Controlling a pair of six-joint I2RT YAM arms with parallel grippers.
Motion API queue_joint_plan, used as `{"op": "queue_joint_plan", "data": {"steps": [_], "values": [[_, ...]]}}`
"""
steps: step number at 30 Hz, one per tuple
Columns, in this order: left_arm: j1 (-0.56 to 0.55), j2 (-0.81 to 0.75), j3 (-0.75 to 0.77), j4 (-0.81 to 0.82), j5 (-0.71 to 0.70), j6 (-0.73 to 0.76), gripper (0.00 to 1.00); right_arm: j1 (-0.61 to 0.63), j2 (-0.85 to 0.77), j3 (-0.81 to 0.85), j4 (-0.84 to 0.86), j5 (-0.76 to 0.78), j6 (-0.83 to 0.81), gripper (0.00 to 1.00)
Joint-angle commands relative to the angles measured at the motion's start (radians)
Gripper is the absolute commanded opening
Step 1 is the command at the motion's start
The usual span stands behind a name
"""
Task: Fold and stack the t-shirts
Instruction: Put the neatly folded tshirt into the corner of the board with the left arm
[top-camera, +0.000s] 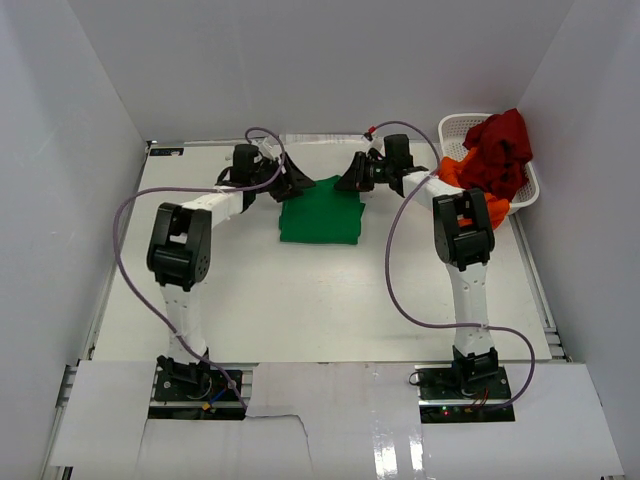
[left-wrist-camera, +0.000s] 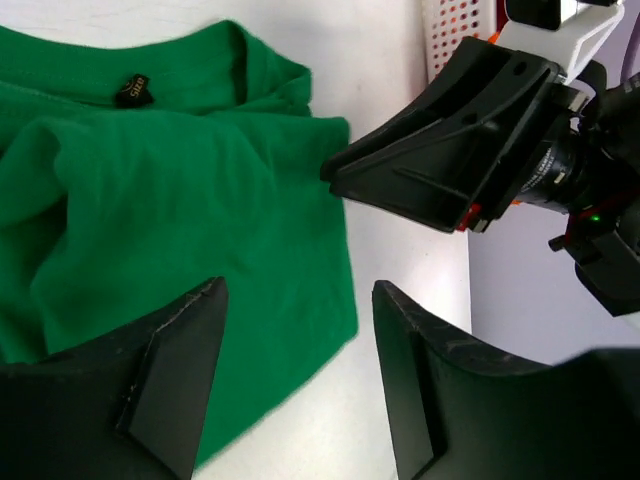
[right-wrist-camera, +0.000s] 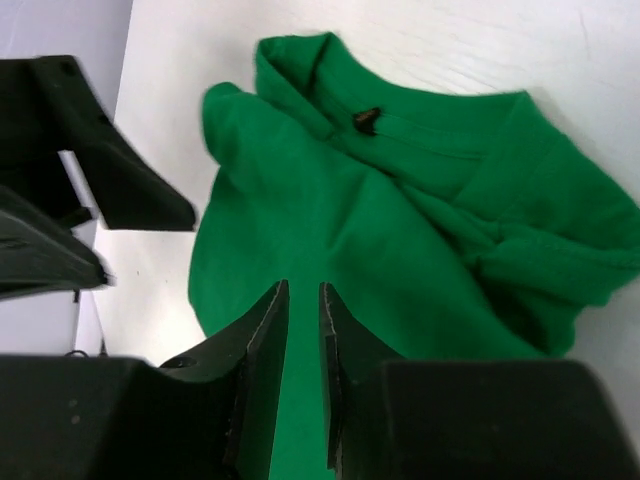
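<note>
The bright green t-shirt (top-camera: 320, 215) lies folded on the table at the back centre. It also shows in the left wrist view (left-wrist-camera: 150, 200) and the right wrist view (right-wrist-camera: 380, 230), collar and label up. My left gripper (top-camera: 298, 187) hovers open and empty over the shirt's far left corner (left-wrist-camera: 300, 330). My right gripper (top-camera: 350, 180) hangs just above the shirt's far right part (right-wrist-camera: 303, 287), jaws almost together with a narrow slit, holding nothing. The dark red t-shirt (top-camera: 500, 150) and the orange t-shirt (top-camera: 452, 170) lie bunched in the basket.
The white lattice basket (top-camera: 455, 128) stands at the back right against the wall. White walls close the table on the left, back and right. The two grippers face each other closely over the shirt's far edge.
</note>
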Motion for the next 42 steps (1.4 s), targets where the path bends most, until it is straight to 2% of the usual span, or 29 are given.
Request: {"op": "queue_joint_plan", "data": {"steps": [1,3,5,6,9,10,11,13,18,23,26,30,33,38,42], "values": [[-0.01,0.138,0.089,0.056,0.114,0.005,0.69,0.001,0.068,0.106,0.07,-0.071,0.087,0.24],[-0.013,0.178,0.136,0.048,0.044,0.015,0.7,0.002,0.111,0.122,0.047,-0.035,0.084,0.24],[-0.013,0.218,0.169,0.004,-0.042,0.035,0.72,0.01,0.122,0.121,0.02,0.081,0.037,0.26],[-0.015,0.22,0.182,-0.007,-0.146,0.046,0.73,0.019,0.122,0.111,0.008,0.165,0.018,0.28],[-0.016,0.214,0.209,-0.136,-0.342,0.08,0.76,0.034,0.111,0.096,-0.017,0.268,-0.057,0.33],[-0.019,0.212,0.229,-0.181,-0.474,0.081,0.77,0.042,0.102,0.098,-0.034,0.317,-0.072,0.35],[-0.019,0.211,0.244,-0.237,-0.516,0.097,0.79,0.045,0.091,0.088,-0.034,0.334,-0.092,0.36],[-0.027,0.185,0.234,-0.24,-0.585,0.112,0.83,0.048,0.032,0.043,0.042,0.351,-0.103,0.4],[-0.081,0.064,0.214,-0.209,-0.64,0.186,0.87,0.048,-0.123,-0.115,0.193,0.312,-0.131,0.46],[-0.17,0.054,0.344,-0.33,-0.667,0.25,0.88,0.048,-0.342,-0.283,0.293,0.262,-0.132,0.53],[-0.216,0.085,0.427,-0.439,-0.703,0.272,0.87,0.048,-0.453,-0.361,0.203,0.295,-0.174,0.54],[-0.285,0.137,0.462,-0.505,-0.766,0.302,0.88,0.047,-0.586,-0.471,0.158,0.376,-0.215,0.54],[-0.297,0.201,0.508,-0.581,-0.785,0.289,0.88,0.037,-0.611,-0.478,0.071,0.403,-0.238,0.54],[-0.303,0.235,0.458,-0.61,-0.779,0.255,0.85,0.025,-0.656,-0.516,0.029,0.439,-0.25,0.53],[-0.305,0.241,0.398,-0.621,-0.851,0.226,0.85,0.024,-0.711,-0.554,0.024,0.453,-0.247,0.53]]}}
